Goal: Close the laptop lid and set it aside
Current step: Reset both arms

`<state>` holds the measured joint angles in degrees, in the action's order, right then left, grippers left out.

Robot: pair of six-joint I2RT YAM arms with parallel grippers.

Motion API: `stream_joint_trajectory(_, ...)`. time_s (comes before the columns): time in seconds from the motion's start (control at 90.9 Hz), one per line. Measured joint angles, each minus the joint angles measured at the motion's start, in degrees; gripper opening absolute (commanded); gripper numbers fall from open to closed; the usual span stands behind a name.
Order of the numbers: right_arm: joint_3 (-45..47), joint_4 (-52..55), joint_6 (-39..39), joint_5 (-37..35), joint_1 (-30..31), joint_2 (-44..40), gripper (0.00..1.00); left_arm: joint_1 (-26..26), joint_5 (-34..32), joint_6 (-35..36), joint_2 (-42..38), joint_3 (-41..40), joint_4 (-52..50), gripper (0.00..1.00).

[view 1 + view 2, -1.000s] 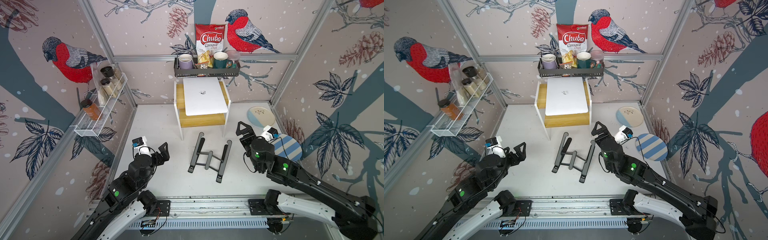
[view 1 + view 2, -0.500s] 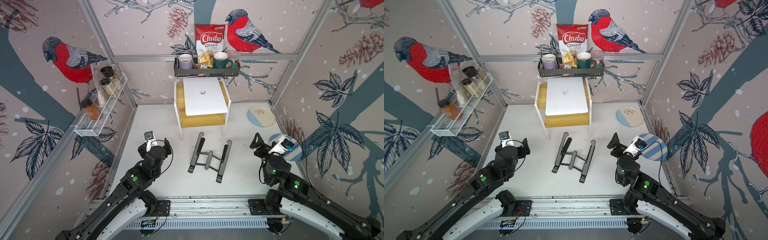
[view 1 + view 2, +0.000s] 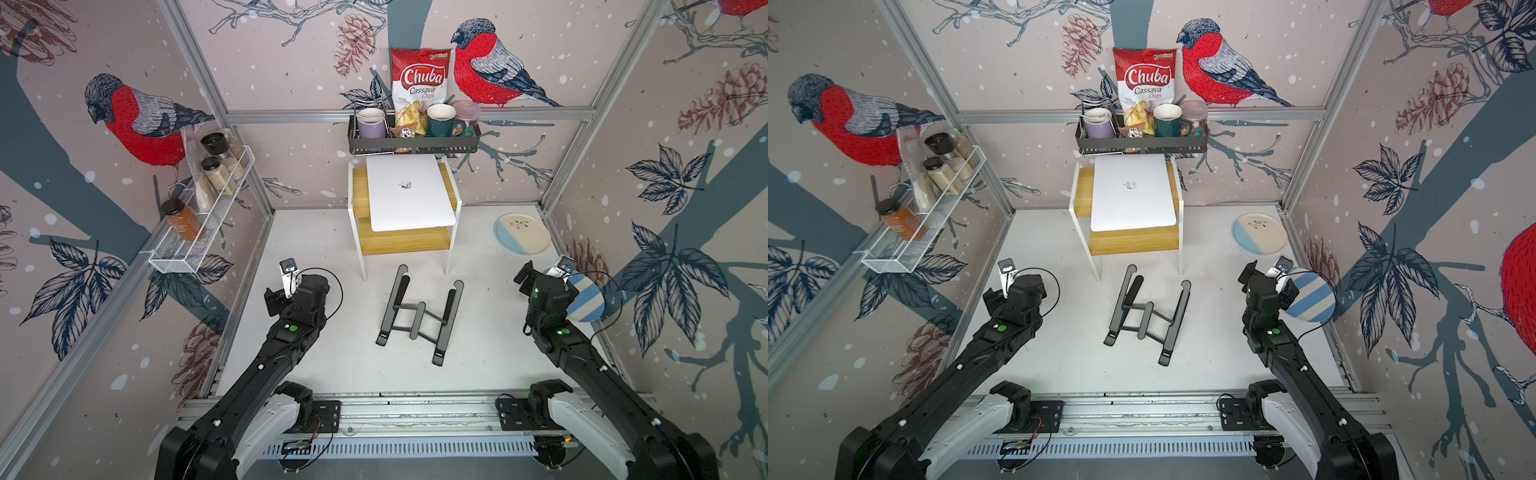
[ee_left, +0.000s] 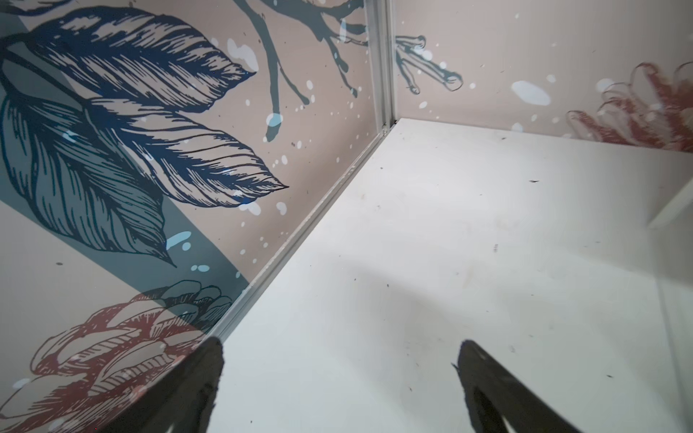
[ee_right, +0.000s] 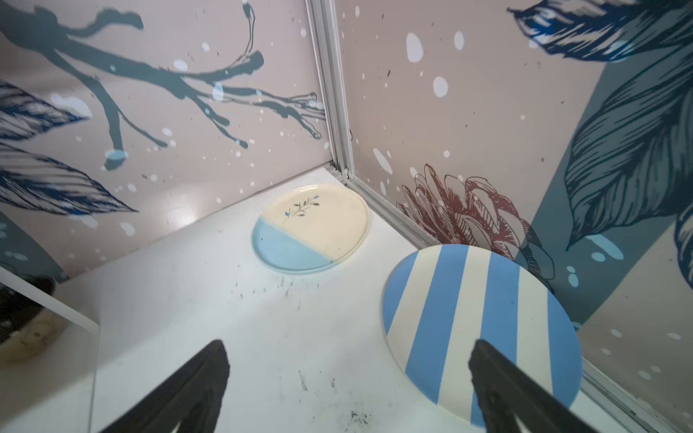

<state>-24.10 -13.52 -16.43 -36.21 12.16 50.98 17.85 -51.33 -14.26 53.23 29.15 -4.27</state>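
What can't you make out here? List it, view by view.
- laptop, both top views: rear edge lost behind the black rack; keyboard and screen hidden under the closed lid.
- left gripper, left wrist view: only fingertips show, rest cut off by the frame edge.
- right gripper, right wrist view: likewise.
- striped plate, top views: partly behind the right arm.
- Small items in the rack: too small to identify.

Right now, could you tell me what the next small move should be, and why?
Probably nothing beyond parking: the laptop lies shut, logo up, on the small table, off the stand. The left gripper and right gripper are open, empty and well clear of it.
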Motion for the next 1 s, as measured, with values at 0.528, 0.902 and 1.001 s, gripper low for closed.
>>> stream_joint_trajectory(0.528,2.21,-21.68,6.27,4.61,-2.78,26.10,1.00,-11.98,14.51,13.20,21.16,-10.51,37.88,0.96)
stream_joint_trajectory(0.902,2.36,-30.97,12.02,8.70,-4.33,33.38,1.00,-17.66,33.66,11.19,31.58,-4.46,42.71,0.96)
stream_joint_trajectory(1.001,2.36,-33.62,11.61,12.92,-7.19,34.27,0.99,-17.68,38.36,11.65,34.75,-6.80,47.95,0.96)
